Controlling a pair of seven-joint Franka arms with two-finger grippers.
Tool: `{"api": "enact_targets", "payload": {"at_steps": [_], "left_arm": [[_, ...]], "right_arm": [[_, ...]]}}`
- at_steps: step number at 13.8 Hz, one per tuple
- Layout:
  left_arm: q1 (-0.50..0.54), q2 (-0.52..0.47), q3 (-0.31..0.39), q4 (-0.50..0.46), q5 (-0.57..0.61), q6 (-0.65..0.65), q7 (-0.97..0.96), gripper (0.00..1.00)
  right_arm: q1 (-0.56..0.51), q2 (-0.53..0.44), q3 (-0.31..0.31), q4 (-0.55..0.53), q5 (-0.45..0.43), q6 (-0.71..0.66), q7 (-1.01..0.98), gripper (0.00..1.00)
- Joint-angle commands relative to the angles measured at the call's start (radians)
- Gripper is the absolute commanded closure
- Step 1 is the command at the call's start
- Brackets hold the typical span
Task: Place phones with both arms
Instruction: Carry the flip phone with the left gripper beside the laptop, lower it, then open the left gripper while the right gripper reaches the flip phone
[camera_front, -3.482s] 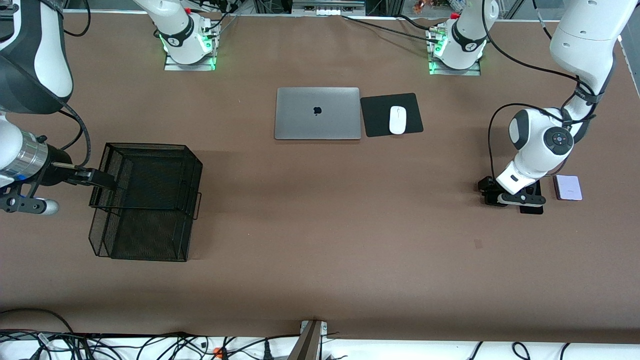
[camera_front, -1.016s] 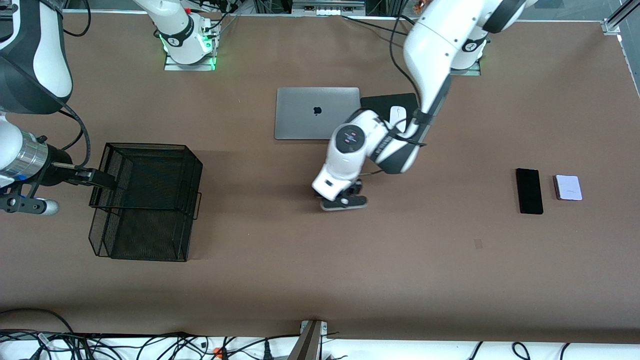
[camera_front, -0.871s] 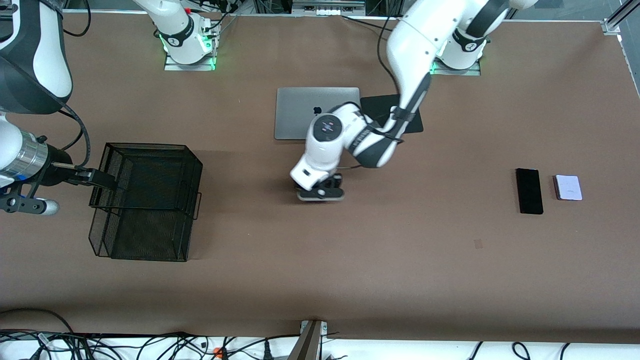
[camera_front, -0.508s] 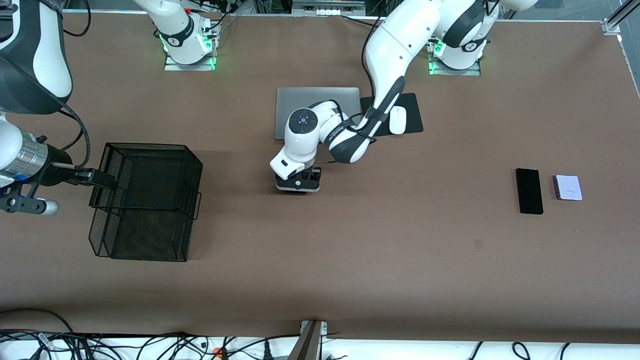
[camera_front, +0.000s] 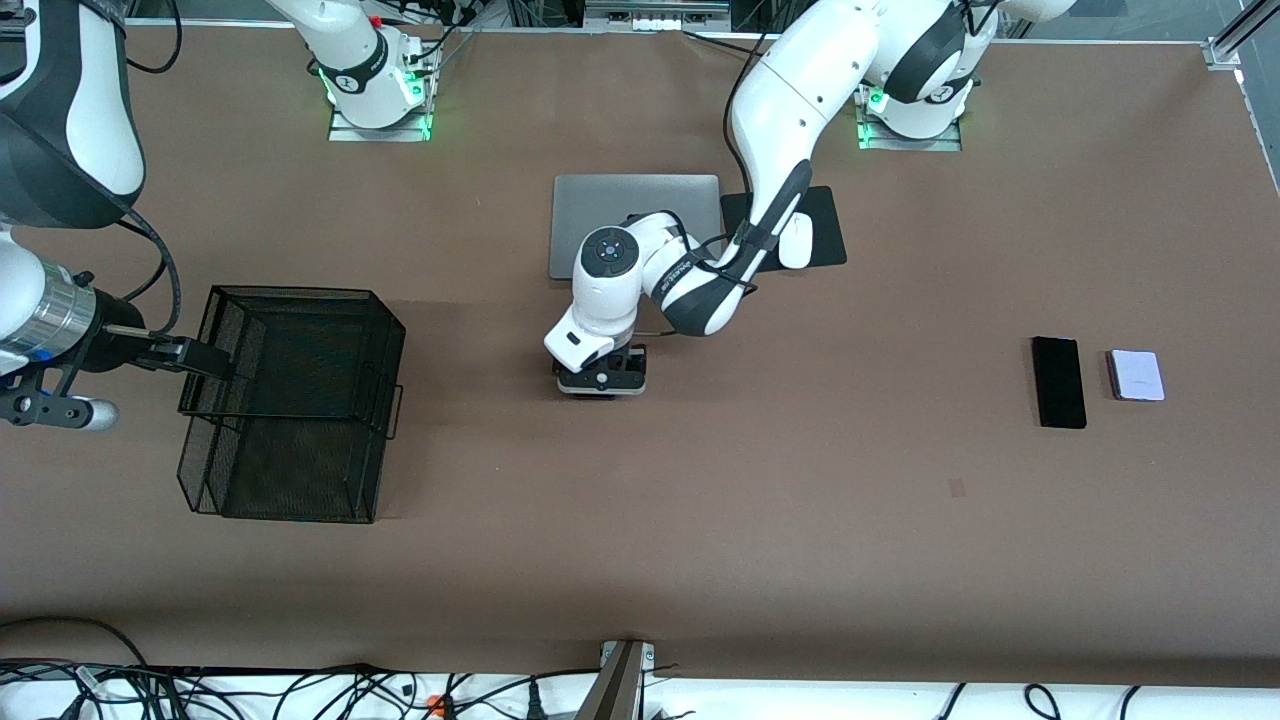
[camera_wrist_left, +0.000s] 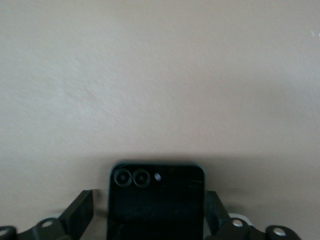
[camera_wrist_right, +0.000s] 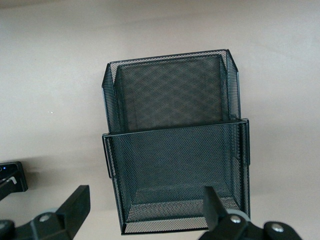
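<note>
My left gripper (camera_wrist_left: 150, 220) stood open astride the squarish black phone (camera_wrist_left: 156, 200) on the table (camera_front: 800, 480) — right gripper (camera_wrist_right: 145, 210) open, empty, over the basket (camera_wrist_right: 175, 140).

Robotics lab bench. Brown table (camera_front: 700, 520) with two arm bases bolted along one edge, green status lights lit at each. Loose cables (camera_front: 300, 690) run along the edge nearest the front camera. Staged props: closed laptop (camera_front: 600, 200), mouse (camera_front: 796, 241) on pad, mesh basket (camera_front: 300, 400).

small black phone (camera_wrist_left: 156, 202) cut off by left wrist view's edge, hidden under left gripper (camera_front: 600, 380) from front
</note>
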Motion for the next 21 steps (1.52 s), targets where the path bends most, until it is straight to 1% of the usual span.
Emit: {"api": "enact_targets", "payload": {"at_steps": [1,2,3,4,6,7,8,9,11,12,14,16,17,18,20,21], "left_arm": [[-0.012,0.005,0.022,0.072,-0.009,-0.079,-0.026,0.0],[-0.002,-0.003,0.024,0.11,-0.014,-0.13,-0.025,0.0],[0.028,-0.015,0.019,0.139,-0.017,-0.179,-0.023,0.0],[0.06,-0.038,0.01,0.141,-0.018,-0.214,-0.02,0.0],[0.1,-0.089,0.013,0.126,-0.014,-0.257,-0.015,0.0],[0.116,-0.104,0.013,0.101,-0.014,-0.308,-0.006,0.0],[0.131,-0.13,0.013,0.062,-0.014,-0.36,0.038,0.0],[0.152,-0.174,0.013,-0.015,-0.015,-0.4,0.087,0.0],[0.209,-0.279,0.014,-0.189,-0.014,-0.406,0.205,0.0],[0.244,-0.32,0.014,-0.26,-0.012,-0.409,0.266,0.0],[0.324,-0.386,0.016,-0.381,0.003,-0.409,0.392,0.0],[0.401,-0.423,0.027,-0.454,0.012,-0.409,0.538,0.0],[0.439,-0.436,0.027,-0.478,0.044,-0.411,0.59,0.0],[0.464,-0.437,0.027,-0.494,0.09,-0.412,0.613,0.0],[0.531,-0.433,0.025,-0.529,0.217,-0.396,0.629,0.0],[0.572,-0.434,0.024,-0.552,0.265,-0.376,0.691,0.0]], "right_arm": [[-0.007,0.004,0.006,0.013,0.017,0.006,-0.01,0.0],[-0.007,0.004,0.006,0.013,0.016,0.006,-0.012,0.0],[-0.007,0.004,0.007,0.015,0.01,0.004,-0.016,0.0],[-0.004,0.004,0.007,0.015,0.008,0.004,-0.024,0.0],[0.003,0.004,0.009,0.015,0.005,0.002,-0.015,0.0],[0.007,0.002,0.009,0.015,0.005,-0.002,-0.009,0.0],[0.013,0.002,0.009,0.009,0.008,-0.01,-0.004,0.0],[0.025,0.002,0.009,0.007,0.007,-0.01,-0.004,0.0],[0.083,0.004,0.009,0.007,-0.003,0.005,0.017,0.0],[0.127,0.02,0.009,0.012,0.01,0.012,0.066,0.0],[0.218,0.051,0.009,0.015,0.011,0.068,0.218,0.0],[0.313,0.106,0.009,0.015,0.01,0.126,0.362,0.0],[0.35,0.135,0.009,0.015,0.013,0.165,0.407,0.0],[0.382,0.166,0.01,0.015,0.017,0.202,0.439,0.0],[0.453,0.227,0.009,0.015,0.051,0.26,0.482,0.0],[0.479,0.26,0.009,0.013,0.065,0.28,0.508,0.0]]}}
